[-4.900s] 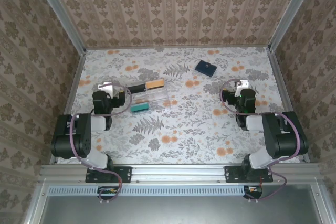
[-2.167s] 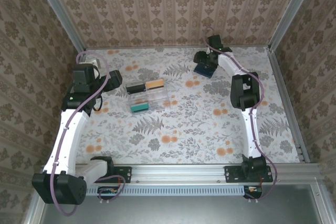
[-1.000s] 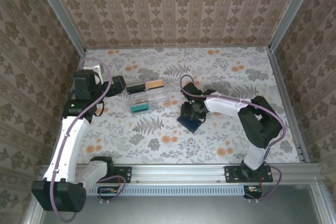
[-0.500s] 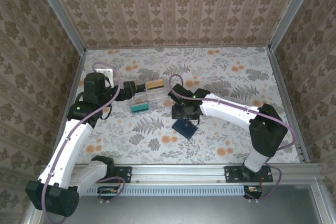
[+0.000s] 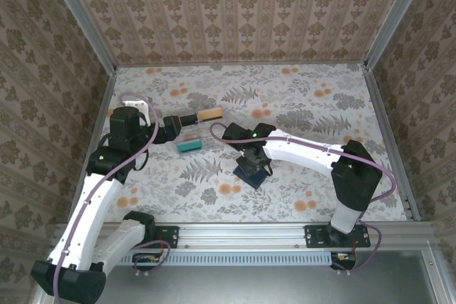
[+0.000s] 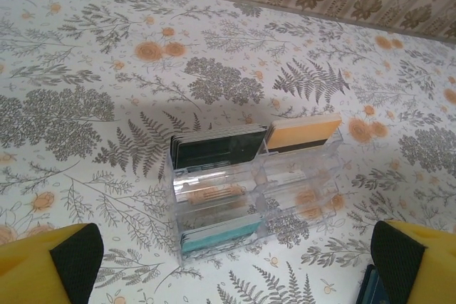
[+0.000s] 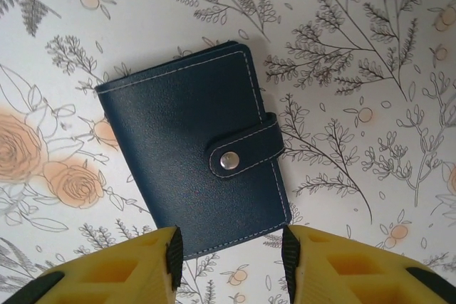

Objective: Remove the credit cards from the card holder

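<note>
Floral-patterned counter point(image 5: 299, 97) spreads beneath both arms, and by my judgement the work on it has hardly begun. Ahead of my left pincer point(image 6: 231, 265), whose fingers are spread as wide as they go with nothing between them, sits the clear plastic tray point(image 6: 214, 194). A black card point(image 6: 217, 149) and a tan-orange card point(image 6: 303, 133) stand on edge in its far compartments, and a teal block point(image 6: 217, 236) sits in a compartment nearer the pincer. Directly below my right pincer point(image 7: 228, 247) the navy card holder point(image 7: 192, 147) lies flat on the counter, folded shut, its strap point(image 7: 246, 153) snapped down. The fingertips hover well above it, part-way apart. No card shows from the holder. Left to do, by my reckoning: unsnap the strap, fold the holder open and draw the cards out.
</note>
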Robot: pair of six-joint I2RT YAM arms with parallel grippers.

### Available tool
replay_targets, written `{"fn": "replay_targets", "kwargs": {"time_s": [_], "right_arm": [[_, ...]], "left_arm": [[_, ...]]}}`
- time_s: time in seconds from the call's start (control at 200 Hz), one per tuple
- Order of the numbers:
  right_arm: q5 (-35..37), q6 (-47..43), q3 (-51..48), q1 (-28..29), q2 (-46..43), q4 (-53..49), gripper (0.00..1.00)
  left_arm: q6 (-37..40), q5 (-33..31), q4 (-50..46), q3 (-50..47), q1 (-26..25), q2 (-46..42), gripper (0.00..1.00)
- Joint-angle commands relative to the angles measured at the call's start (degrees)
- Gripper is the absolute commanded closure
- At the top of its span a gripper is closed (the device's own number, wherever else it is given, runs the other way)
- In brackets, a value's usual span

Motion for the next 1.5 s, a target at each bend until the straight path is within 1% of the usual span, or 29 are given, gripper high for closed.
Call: {"fn": "replay_targets", "kwargs": {"time_s": [0.0, 0.205, 0.305, 0.435, 0.54, 0.63, 0.69, 0.775, 0.825, 0.865, 0.905, 1.03, 1.125, 1.245, 1.33, 1.395, 1.42, 1.44, 1.495], "right_arm": [[-0.3, -5.9, -0.3, 0.6, 2.3, -0.1, 0.56], [-0.5, -8.3, 1.2, 0.6, 7.3, 1.2, 0.57], [-0.8, -8.9, 0.9, 0.6, 8.3, 2.1, 0.56], [1.1, -9.6, 1.0, 0.4, 10.1, 2.0, 0.56], [1.2, -10.1, 1.0, 0.3, 10.4, 2.5, 0.57], [0.9, -10.4, 0.9, -0.2, 11.0, 2.8, 0.67], [0.8, -10.4, 0.7, -0.4, 11.1, 2.9, 0.69], [0.2, -10.4, -0.1, -0.9, 10.8, 3.7, 0.77], [-0.1, -10.0, -0.2, -1.0, 10.4, 3.7, 0.85], [-0.8, -9.7, -0.3, -1.0, 9.9, 3.7, 0.95], [-1.8, -9.1, -0.3, -1.1, 9.1, 3.8, 1.0], [-6.4, -5.9, 0.2, -1.0, 6.7, 4.4, 1.0], [-11.1, -1.6, 0.4, -0.9, 4.8, 5.7, 1.0], [-17.1, 5.0, -0.1, -1.0, 3.1, 9.1, 1.0], [-19.8, 9.5, -1.2, -1.0, 2.0, 12.2, 1.0], [-21.5, 12.7, -2.3, -1.0, 1.1, 14.6, 1.0], [-22.0, 14.0, -2.8, -1.0, 0.9, 15.5, 1.0], [-22.2, 14.9, -3.1, -1.0, 0.7, 16.0, 1.0], [-22.9, 17.1, -3.5, -1.0, 0.7, 17.3, 1.0]], "left_arm": [[-2.0, -1.9, -2.4, -0.8, -0.4, -1.4, 0.0], [-2.9, -2.3, -4.0, -0.2, -0.5, -2.0, 0.0], [-2.9, -3.0, -4.8, 0.0, -0.5, -2.5, 0.0], [-2.8, -3.6, -5.2, 0.0, -0.5, -3.2, 0.0], [-2.8, -3.9, -5.5, 0.0, -0.5, -3.4, 0.0], [-2.9, -3.8, -5.8, 0.0, -0.5, -3.5, 0.0], [-2.9, -3.8, -6.0, -0.1, -0.5, -3.6, 0.0], [-2.5, -2.7, -6.1, -0.2, -0.5, -3.6, 0.0], [-2.4, -2.1, -6.1, -0.1, -0.5, -3.5, 0.0], [-2.7, -1.7, -6.2, 0.0, -0.5, -3.5, 0.0], [-3.0, -1.2, -6.1, -0.2, -0.6, -3.5, 0.0], [-5.6, 0.8, -5.7, -0.9, -0.7, -3.6, 0.0], [-8.9, 3.7, -4.9, -2.2, -1.1, -3.5, 0.05], [-14.3, 8.5, -1.7, -5.5, -2.8, -3.5, 0.2], [-18.2, 9.5, 0.2, -8.1, -5.5, -3.6, 0.28], [-20.7, 9.1, 1.3, -9.9, -8.5, -3.8, 0.35], [-21.8, 8.8, 1.7, -10.7, -8.8, -3.9, 0.37], [-22.6, 8.6, 2.1, -11.1, -11.0, -3.9, 0.39], [-25.1, 8.5, 3.8, -12.9, -13.6, -4.2, 0.47]]}}
